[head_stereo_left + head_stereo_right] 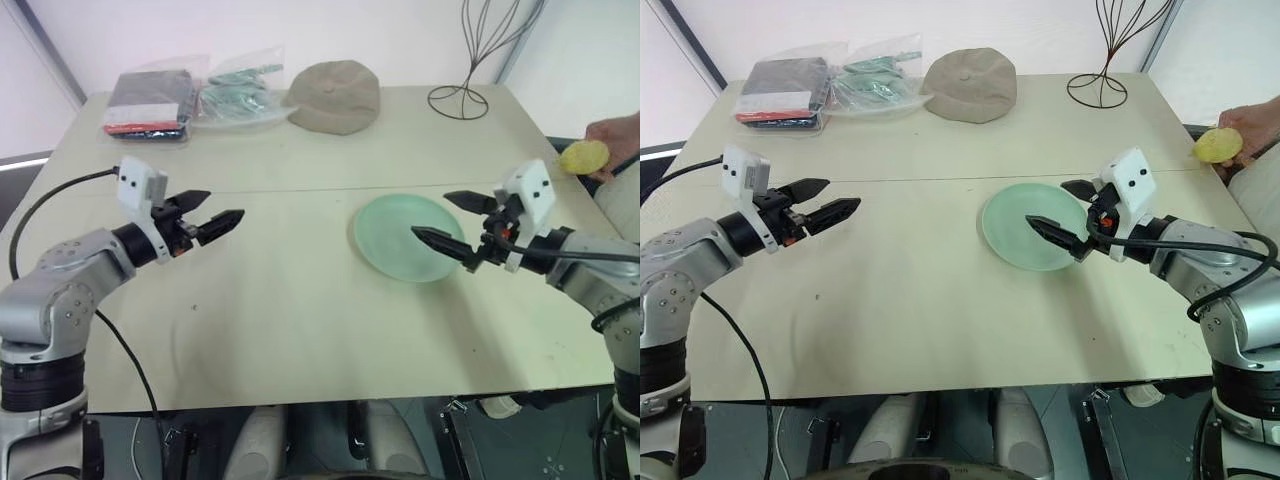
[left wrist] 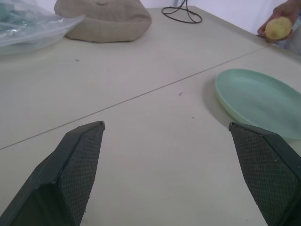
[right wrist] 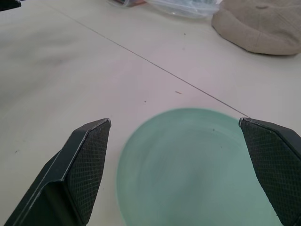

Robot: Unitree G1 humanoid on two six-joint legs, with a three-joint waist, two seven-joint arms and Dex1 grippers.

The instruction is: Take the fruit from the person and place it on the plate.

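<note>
A pale yellow fruit (image 1: 584,156) is held in a person's hand (image 1: 617,140) past the table's right edge, also seen as the fruit (image 2: 278,28) in the left wrist view. The mint-green plate (image 1: 390,245) lies empty on the table, right of the middle. My right gripper (image 1: 442,218) hovers open over the plate's right part, pointing left, with nothing between its fingers (image 3: 87,160). My left gripper (image 1: 220,210) is open above the table's left half, pointing right toward the plate (image 2: 256,99), well apart from it.
A tan cap (image 1: 335,95) sits at the back middle, with clear bags (image 1: 240,88) and a dark packet (image 1: 150,102) at the back left. A black wire stand (image 1: 462,92) is at the back right. A cable (image 1: 60,195) trails from my left arm.
</note>
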